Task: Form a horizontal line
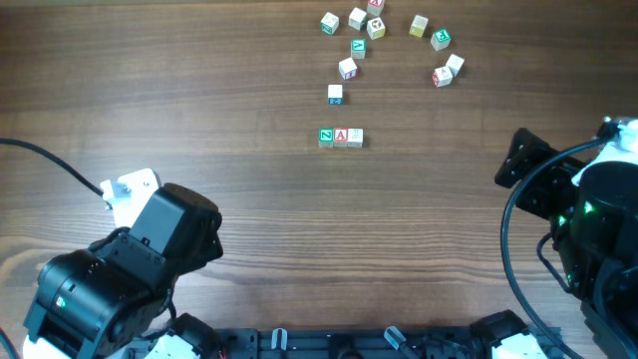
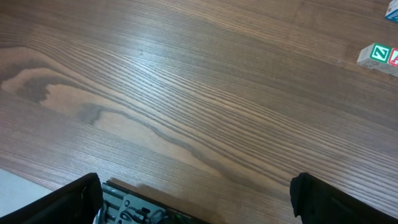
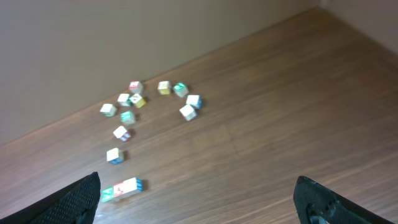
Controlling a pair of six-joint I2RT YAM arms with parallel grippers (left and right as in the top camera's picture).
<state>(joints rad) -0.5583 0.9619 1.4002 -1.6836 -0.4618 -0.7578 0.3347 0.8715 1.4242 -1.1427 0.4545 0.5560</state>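
Observation:
Three small pale wooden cubes touch side by side in a left-to-right row at mid-table: a green-lettered cube, a cube with a red "A" and a pale-faced cube. My left gripper is open and empty over bare wood near the table's front left. The row's green-lettered end shows far off at the left wrist view's upper right edge. My right gripper is open and empty, raised at the right side. The row lies far to its left, well below it.
Several loose alphabet cubes are scattered at the table's far side, one with a blue side nearest the row. The left arm's black body fills the front left corner, the right arm the right edge. A wall backs the table.

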